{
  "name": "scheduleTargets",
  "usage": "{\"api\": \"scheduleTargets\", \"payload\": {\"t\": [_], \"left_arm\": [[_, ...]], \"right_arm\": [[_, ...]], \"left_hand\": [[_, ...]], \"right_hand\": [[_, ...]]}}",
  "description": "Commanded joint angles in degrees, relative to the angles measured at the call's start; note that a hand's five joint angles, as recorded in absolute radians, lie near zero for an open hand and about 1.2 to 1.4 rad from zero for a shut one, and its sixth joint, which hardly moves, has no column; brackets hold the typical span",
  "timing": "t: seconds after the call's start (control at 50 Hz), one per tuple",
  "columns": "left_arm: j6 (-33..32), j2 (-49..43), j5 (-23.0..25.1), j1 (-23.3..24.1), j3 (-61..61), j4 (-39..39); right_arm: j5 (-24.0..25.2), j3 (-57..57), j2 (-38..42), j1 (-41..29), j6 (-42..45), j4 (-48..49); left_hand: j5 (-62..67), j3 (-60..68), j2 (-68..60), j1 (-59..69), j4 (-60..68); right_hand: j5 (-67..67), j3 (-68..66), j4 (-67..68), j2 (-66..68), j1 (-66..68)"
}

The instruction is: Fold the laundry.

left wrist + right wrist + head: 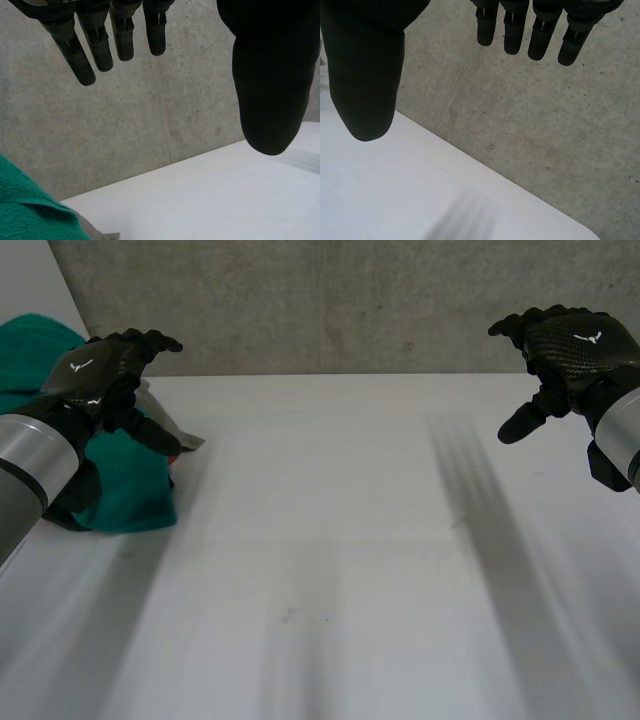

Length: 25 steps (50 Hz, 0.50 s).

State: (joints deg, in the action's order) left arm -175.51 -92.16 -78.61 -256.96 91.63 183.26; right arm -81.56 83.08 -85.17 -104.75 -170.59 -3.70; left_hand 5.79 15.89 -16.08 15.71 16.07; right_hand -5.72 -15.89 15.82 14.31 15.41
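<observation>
A pile of green cloth (130, 485) lies at the far left of the white table (340, 560), with a grey piece (170, 425) peeking out beside it. In the left wrist view the green cloth (30, 210) lies below the palm side. My left hand (105, 370) hovers over the pile, fingers (100, 45) straight and thumb spread, holding nothing. My right hand (565, 350) hangs in the air above the table's far right, its fingers (540, 30) straight and empty too.
A grey concrete wall (340, 300) runs along the table's back edge. A white panel (30, 280) stands at the far left behind the cloth pile.
</observation>
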Motion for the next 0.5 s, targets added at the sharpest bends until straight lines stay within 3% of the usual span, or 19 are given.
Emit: {"api": "scheduleTargets", "payload": {"t": [0.02, 0.28, 0.36, 0.5], "left_arm": [[0.0, 0.2, 0.0, 0.4, 0.1, 0.0], [-0.8, -0.3, -0.1, 1.3, -5.0, 2.5], [-3.6, -5.9, -0.7, -0.6, -10.8, 5.1], [-20.8, -24.2, -1.4, -8.2, -26.7, 5.1]], "right_arm": [[0.0, 0.1, 0.1, -0.1, 0.0, 0.0], [0.2, 0.1, 0.1, 0.0, 0.5, 0.0], [0.3, 0.1, 0.3, 0.0, 0.7, -0.1], [0.5, 0.1, 2.2, 0.1, 0.9, -0.1]], "left_hand": [[-5.8, -5.9, 6.1, -5.7, -6.1], [-5.8, -5.9, 6.1, -5.7, -6.1], [-5.8, -5.9, 6.1, -5.7, -6.1], [-5.8, -5.9, 6.1, -5.7, -6.1]], "right_hand": [[5.7, 5.9, -5.8, -4.3, -5.4], [5.7, 5.9, -5.8, -4.3, -5.4], [5.7, 5.9, -5.8, -4.3, -5.4], [5.7, 5.9, -5.8, -4.3, -5.4]]}}
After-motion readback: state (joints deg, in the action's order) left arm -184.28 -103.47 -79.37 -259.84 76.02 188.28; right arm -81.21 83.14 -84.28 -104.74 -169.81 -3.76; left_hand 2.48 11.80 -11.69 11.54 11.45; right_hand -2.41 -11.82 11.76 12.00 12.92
